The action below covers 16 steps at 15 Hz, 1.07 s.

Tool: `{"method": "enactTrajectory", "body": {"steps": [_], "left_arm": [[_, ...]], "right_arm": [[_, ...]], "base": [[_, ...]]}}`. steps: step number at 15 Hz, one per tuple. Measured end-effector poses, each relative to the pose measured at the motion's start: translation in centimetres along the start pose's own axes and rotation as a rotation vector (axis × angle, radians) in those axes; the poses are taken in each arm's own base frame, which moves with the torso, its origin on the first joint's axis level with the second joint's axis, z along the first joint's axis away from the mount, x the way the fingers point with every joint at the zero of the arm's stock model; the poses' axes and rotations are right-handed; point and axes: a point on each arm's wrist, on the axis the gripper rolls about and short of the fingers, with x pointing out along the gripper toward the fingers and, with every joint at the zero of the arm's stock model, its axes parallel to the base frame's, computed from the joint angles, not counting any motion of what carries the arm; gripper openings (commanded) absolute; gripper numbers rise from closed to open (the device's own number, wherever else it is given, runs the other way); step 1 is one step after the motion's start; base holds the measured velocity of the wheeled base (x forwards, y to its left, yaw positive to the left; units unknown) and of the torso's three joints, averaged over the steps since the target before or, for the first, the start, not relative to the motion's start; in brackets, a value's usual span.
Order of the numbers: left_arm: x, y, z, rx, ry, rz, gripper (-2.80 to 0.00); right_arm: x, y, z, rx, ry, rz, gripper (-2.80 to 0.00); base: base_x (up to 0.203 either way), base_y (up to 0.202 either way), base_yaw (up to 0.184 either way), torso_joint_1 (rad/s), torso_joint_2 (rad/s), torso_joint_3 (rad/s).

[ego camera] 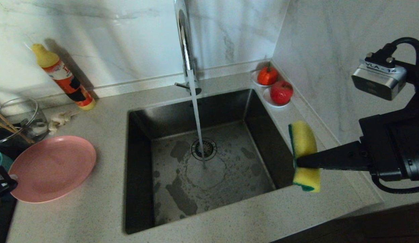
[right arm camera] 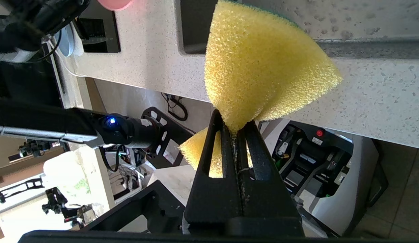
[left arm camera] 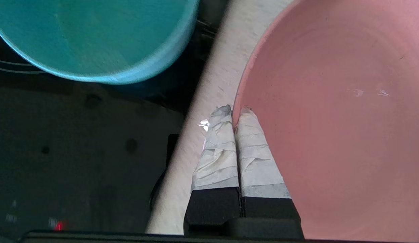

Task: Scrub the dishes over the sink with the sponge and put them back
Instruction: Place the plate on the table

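Observation:
The pink plate [ego camera: 52, 168] lies on the counter left of the sink [ego camera: 138, 168]. My left gripper [ego camera: 7, 180] is at the plate's left rim. In the left wrist view its taped fingers [left arm camera: 253, 152] are shut on the rim of the plate [left arm camera: 331, 118], one inside and one outside. The teal bowl [left arm camera: 94, 33] sits just beyond, on a dark surface. My right gripper [ego camera: 297, 162] is shut on the yellow sponge [ego camera: 305, 157], held upright above the sink's right edge; the foam [right arm camera: 263, 64] bulges out from the black jaws [right arm camera: 234, 125]. Thin wooden sticks [ego camera: 7, 126] lean in the glass jug.
Water runs from the tall chrome tap [ego camera: 186, 44] down beside the drain strainer [ego camera: 203, 148]. A glass jug [ego camera: 19, 118] and an orange detergent bottle [ego camera: 62, 77] stand at the back left. Two white saucers with red fruit [ego camera: 281, 91] sit in the back right corner by the marble wall.

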Motion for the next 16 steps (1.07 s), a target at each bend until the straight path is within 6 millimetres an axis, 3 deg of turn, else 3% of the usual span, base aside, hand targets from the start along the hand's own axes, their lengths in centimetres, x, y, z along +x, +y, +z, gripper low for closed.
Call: {"method": "enactTrajectory", "body": {"steps": [9, 10, 16], "left_arm": [[1.9, 0.4, -1.0, -0.005, 0.064, -0.002, -2.8], [1.9, 0.3, -1.0, -0.002, 0.063, -0.001, 0.0], [0.5, -0.3, 0.4, 0.019, -0.011, -0.008, 0.0]], "right_arm": [[-0.1, 0.1, 0.0, -0.005, 0.008, 0.014, -2.8], [-0.1, 0.1, 0.0, -0.005, 0.008, 0.014, -2.8], [-0.2, 0.1, 0.0, -0.005, 0.006, 0.017, -2.8]], "base": [[0.0, 0.0, 0.0, 0.0, 0.0, 0.0], [0.0, 0.0, 0.0, 0.0, 0.0, 0.0], [0.0, 0.0, 0.0, 0.0, 0.0, 0.0]]}}
